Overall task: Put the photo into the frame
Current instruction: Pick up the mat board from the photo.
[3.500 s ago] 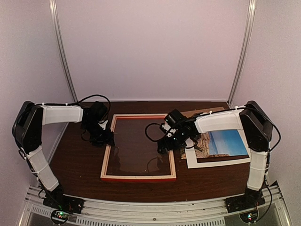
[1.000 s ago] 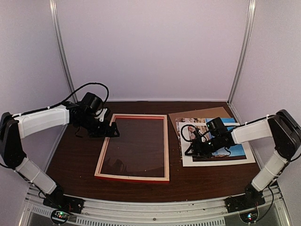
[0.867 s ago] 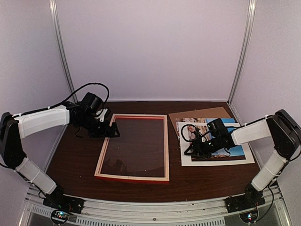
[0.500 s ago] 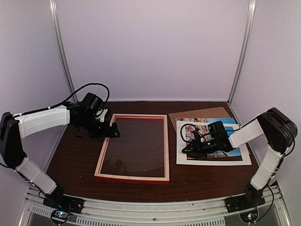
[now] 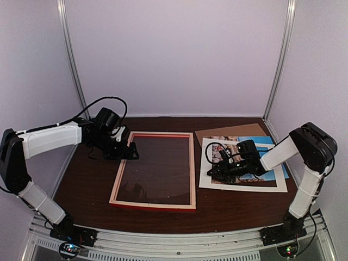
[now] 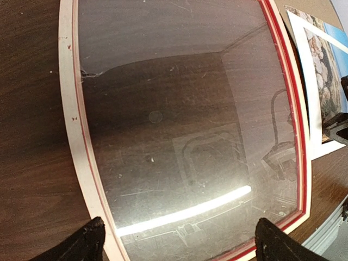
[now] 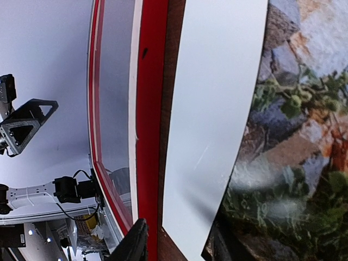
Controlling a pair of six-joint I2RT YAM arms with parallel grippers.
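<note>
The frame (image 6: 68,81) lies flat near the photo (image 6: 323,65).

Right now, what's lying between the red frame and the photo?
In the right wrist view, a narrow strip of bare table beside the frame, then the white mat border, which runs up to the photo.

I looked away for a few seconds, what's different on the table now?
The right claw left the frame and went to the white mat, which has slid left toward the frame. The frame itself shifted left early on. Since then the frame, left claw and brown board stayed put.
</note>
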